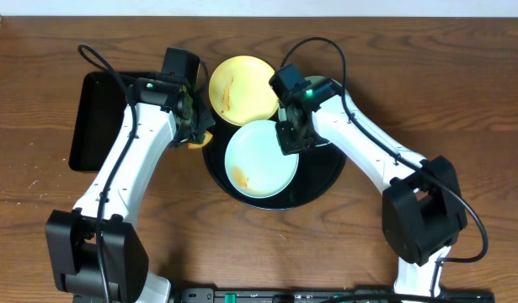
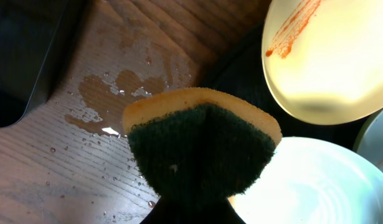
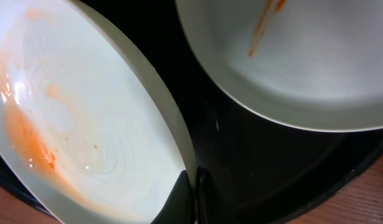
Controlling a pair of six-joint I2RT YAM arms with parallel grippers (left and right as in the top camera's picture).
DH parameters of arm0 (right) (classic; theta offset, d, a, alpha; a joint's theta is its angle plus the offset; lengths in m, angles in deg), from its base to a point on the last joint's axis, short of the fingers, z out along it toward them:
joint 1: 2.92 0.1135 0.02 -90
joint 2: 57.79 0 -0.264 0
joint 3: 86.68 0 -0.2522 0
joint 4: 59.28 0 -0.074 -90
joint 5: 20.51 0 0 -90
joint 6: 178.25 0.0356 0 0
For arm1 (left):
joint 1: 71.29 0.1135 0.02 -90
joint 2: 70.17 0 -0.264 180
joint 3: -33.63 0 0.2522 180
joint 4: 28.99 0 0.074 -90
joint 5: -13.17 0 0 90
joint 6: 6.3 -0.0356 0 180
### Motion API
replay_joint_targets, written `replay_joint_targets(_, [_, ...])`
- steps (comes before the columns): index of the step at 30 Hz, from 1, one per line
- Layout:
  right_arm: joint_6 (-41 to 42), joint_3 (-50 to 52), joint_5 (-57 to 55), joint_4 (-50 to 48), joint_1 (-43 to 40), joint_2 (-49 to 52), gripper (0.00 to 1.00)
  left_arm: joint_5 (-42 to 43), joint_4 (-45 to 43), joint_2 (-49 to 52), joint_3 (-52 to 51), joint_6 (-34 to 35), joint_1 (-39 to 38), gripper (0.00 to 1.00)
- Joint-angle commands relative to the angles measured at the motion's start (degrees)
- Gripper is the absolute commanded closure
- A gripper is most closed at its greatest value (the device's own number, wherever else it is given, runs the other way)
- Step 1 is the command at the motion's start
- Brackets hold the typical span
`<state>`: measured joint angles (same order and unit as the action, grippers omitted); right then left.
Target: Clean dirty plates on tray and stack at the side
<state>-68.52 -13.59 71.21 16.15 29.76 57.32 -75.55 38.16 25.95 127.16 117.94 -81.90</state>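
Mint-blue plastic: the mint-blue plate is held tilted over the middle of the round tray, with orange-brown smears near its near-left rim.
Yellow plastic: the yellow plate sits at the tray's far rim and overlaps it, with orange streaks on its left half.
Tray position: middle of the tabletop; a rectangular tray lies toward the left edge.
Right gripper: fingers pressed together on the mint-blue plate's thin far-right rim.
Left gripper: pinching a sponge, folded green side out, just off the round tray's far-left rim.
Handling: the plates look light, stiff and thin-walled. They are probably slippery where wet or greasy, so a rim pinch could let one swivel or slide. Take a clean stretch of rim, with the sponge pressing down, not sideways.
Overhead only: the whole layout and both arms.
Left wrist only: water pooled and beaded on the wood beside the sponge.
Right wrist only: the rim running in between the fingertips, and the smear in detail.
Third plate: at the tray's far-right side, partly hidden by the right arm in the overhead view.
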Motion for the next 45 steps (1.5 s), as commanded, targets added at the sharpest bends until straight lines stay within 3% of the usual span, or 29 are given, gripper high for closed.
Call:
replay_joint_targets(1, [-1.9,0.2,0.2,-0.1,-0.9,-0.7,0.99,-0.9,0.2,0.1,0.4,-0.8,0.0,0.92])
replay_joint_targets(17, [-6.7,0.2,-23.0,-4.7,0.6,-13.4,0.99,-0.9,0.1,0.1,0.4,-0.8,0.0,0.92])
replay_joint_targets(28, [-8.7,0.2,-41.0,-5.3,6.4,-14.2,0.99,-0.9,0.1,0.1,0.4,-0.8,0.0,0.92])
replay_joint_targets(45, [-10.8,0.2,-47.7,-4.9,13.0,-14.0,0.99,-0.9,0.1,0.1,0.4,-0.8,0.0,0.92])
